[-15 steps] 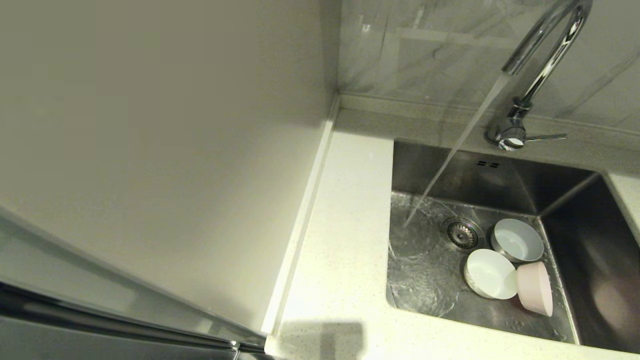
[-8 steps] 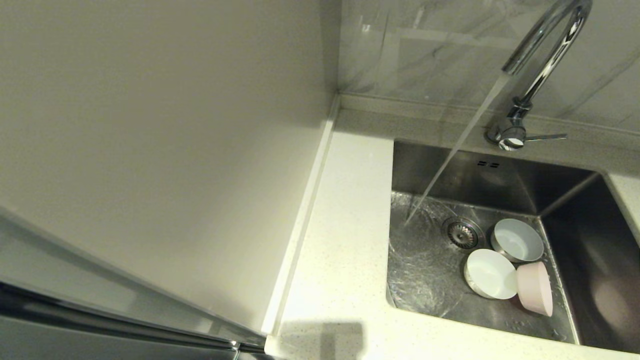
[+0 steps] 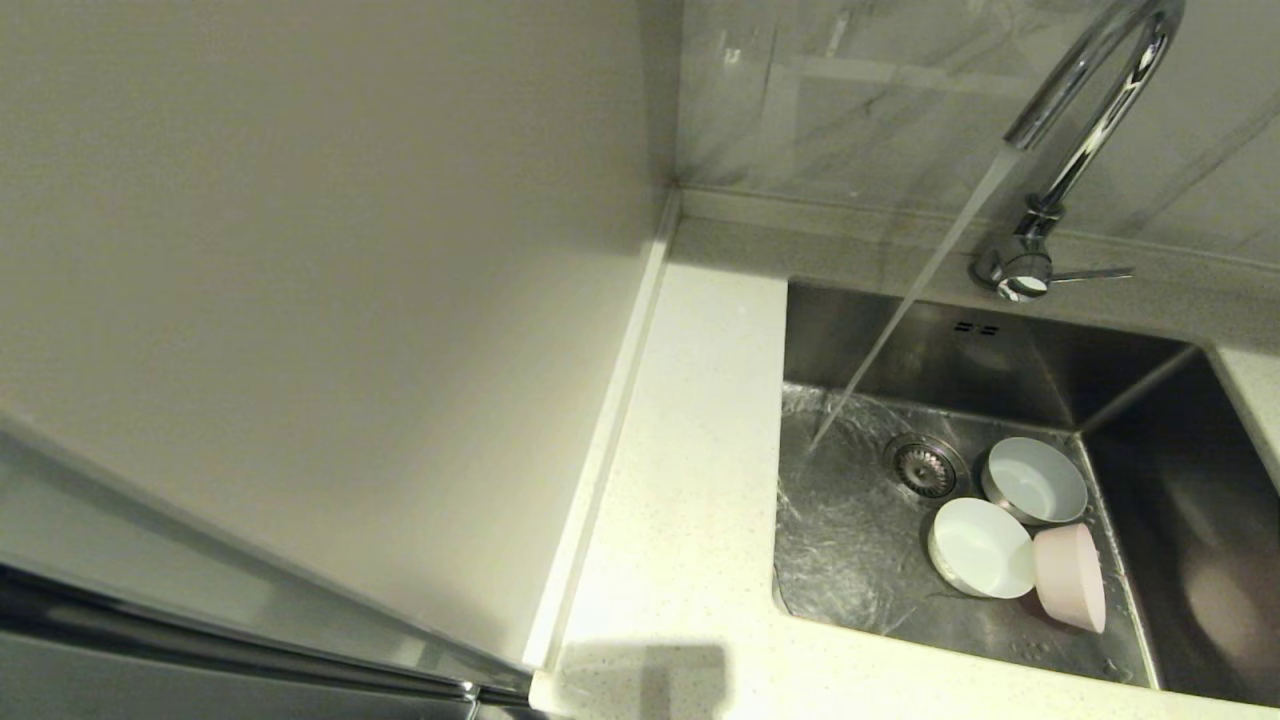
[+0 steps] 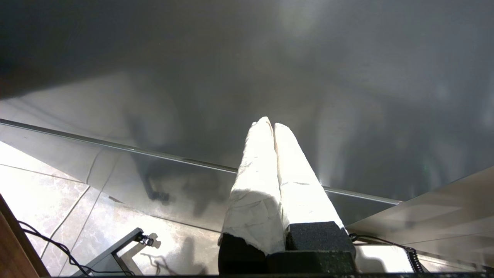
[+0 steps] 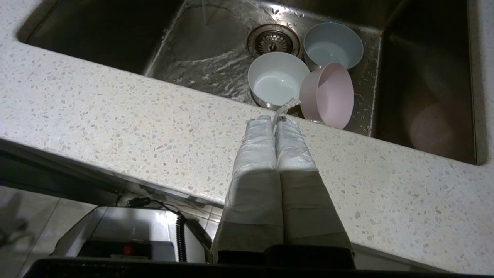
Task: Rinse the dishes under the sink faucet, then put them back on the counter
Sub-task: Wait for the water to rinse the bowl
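Three dishes lie in the sink, right of the drain: a grey-blue bowl at the back, a white bowl in front of it, and a pink bowl tipped on its side against that one. Water runs from the chrome sink faucet onto the sink floor left of the drain, hitting no bowl. My right gripper is shut and empty, hovering over the counter in front of the sink, short of the bowls. My left gripper is shut and empty, parked low beside a grey cabinet front.
The drain strainer sits mid-sink. A tall pale panel walls off the counter's left side. The faucet lever points right. Counter strip runs left of the sink. A coiled cable hangs below the counter edge.
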